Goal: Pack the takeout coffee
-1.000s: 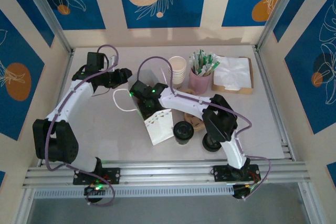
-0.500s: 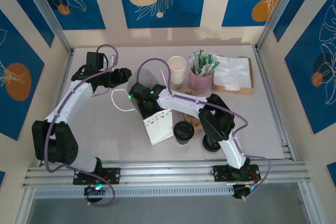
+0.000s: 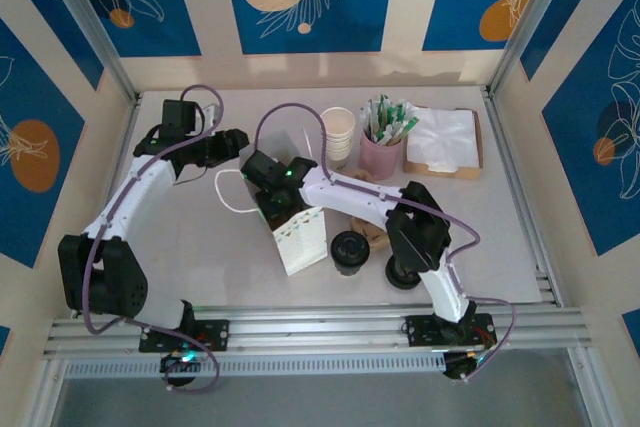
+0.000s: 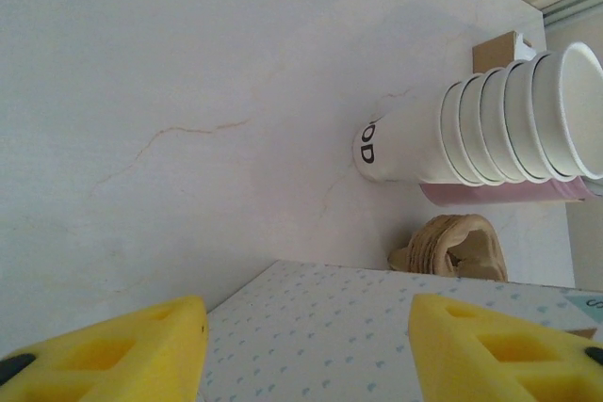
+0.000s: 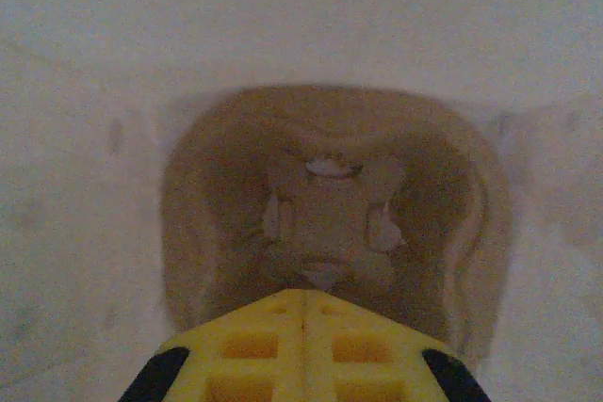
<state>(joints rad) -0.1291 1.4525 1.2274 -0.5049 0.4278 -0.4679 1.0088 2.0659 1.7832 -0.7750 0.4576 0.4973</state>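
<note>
- The coffee [image 3: 348, 246] stands upright on the table [image 3: 200, 237] with its black lid on, just right of the white bag [image 3: 302, 239] and outside it.
- No gripper touches the coffee.
- A brown pulp carrier [image 3: 377, 235] lies on the table just right of the coffee; whether the two touch cannot be told.
- The bag stands upright near the table's middle, mouth up, with its white handle loop [image 3: 228, 194] hanging out to the left.
- The right arm reaches from its base across to the left, and its wrist sits over the bag's mouth.
- The right gripper [image 5: 303, 300] is clenched, its yellow fingers pressed flat together, and nothing shows between them.
- In the right wrist view the gripper points down between the bag's white walls at a second brown carrier [image 5: 330, 204] lying on the bag's bottom.
- The left gripper [image 4: 306, 317] is released, its yellow fingers well apart with nothing gripped.
- It hovers left of the bag's mouth; the bag's dotted side shows beyond its fingers, and whether they touch it cannot be told.
- The stack of lidless cups [image 3: 338, 130] stands behind the bag.
- Right of the stack is a pink cup [image 3: 380, 157] of sachets, and right of that a tray of napkins [image 3: 445, 137].
</note>
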